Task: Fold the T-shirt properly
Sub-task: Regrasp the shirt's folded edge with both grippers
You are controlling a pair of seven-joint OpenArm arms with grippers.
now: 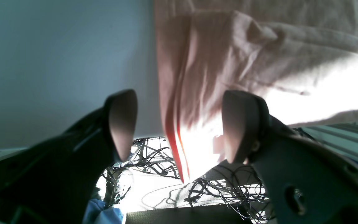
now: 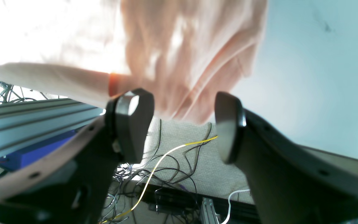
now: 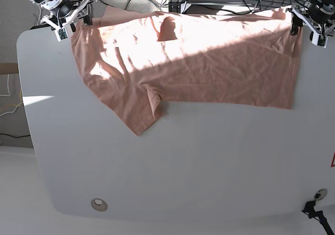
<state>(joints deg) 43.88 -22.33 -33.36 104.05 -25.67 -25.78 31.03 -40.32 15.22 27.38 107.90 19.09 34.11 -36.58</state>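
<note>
While sun cuts across the white table [image 3: 172,167] — no writing readable
T-shirt [image 3: 209,62]: spread flat along the far edge
Left gripper [image 1: 179,126]: jaws wide, fabric between, unclamped
Right gripper [image 2: 183,124]: jaws wide — holding nothing

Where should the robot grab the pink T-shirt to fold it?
Probably the far long edge of the T-shirt, one corner per arm. The shirt lies flat along the table's far edge, sleeve pointing toward the camera, so the far edge is free to lift. Each end effector, left and right, now open at a far corner, would come down from above and pinch.
</note>
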